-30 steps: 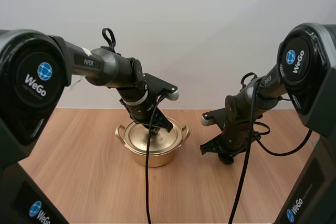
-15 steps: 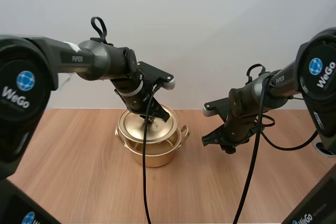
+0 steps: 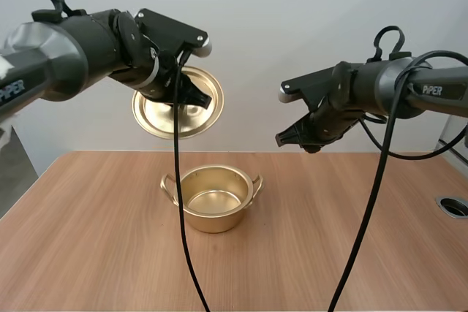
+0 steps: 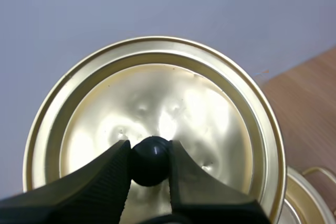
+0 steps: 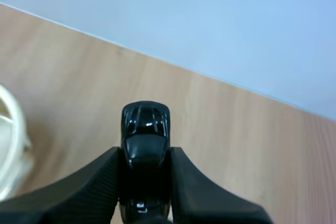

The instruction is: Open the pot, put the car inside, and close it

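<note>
The gold pot [image 3: 214, 201] stands uncovered on the wooden table, nothing inside it. High above it and to its left, my left gripper [image 3: 196, 100] is shut on the black knob [image 4: 150, 160] of the gold lid [image 3: 164, 111], which is tilted up on edge; the pot's rim [image 4: 307, 203] shows below the lid. My right gripper [image 3: 303, 139] hangs in the air to the right of the pot, well above the table, shut on a small black toy car [image 5: 145, 135] whose front sticks out past the fingertips.
The wooden table [image 3: 95, 253] runs wide on both sides of the pot. A round metal fitting [image 3: 453, 205] sits at the table's right edge. A pale wall stands behind.
My left gripper has lifted the lid off the pot and carried it up and left, tilting it. My right gripper has risen from the table with the car.
</note>
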You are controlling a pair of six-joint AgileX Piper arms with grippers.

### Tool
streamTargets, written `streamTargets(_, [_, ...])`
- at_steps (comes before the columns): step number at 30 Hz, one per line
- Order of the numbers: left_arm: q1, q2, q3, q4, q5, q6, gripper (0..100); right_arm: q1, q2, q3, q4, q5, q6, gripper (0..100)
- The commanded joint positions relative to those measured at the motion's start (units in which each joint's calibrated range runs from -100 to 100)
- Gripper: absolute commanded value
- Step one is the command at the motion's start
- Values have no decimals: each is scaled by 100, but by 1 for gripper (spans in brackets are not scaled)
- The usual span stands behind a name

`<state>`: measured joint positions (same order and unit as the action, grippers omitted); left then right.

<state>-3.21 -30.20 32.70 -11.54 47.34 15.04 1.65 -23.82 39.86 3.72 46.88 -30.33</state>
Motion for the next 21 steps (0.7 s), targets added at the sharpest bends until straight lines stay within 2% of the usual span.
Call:
streamTargets(1, [2, -287, -81, -162, -400, 2, 0, 177, 45, -6, 1426, 82, -1215, 0])
streamTargets(5, [2, -616, -520, -765, -489, 2, 0, 583, 267, -6, 1737, 82, -1453, 0])
streamTargets(12, [2, -980, -1436, -1212, 263, 27, 0, 1337, 774, -45, 1745, -101, -1577, 0])
streamTargets(16, [2, -1113, -1763, -1268, 611, 27, 0, 1532, 1125, -181, 1745, -101, -1577, 0])
streamTargets(21, [11, -1124, -2038, -1352, 917, 27, 0, 1574, 1740, -288, 1701, 79, -1589, 0])
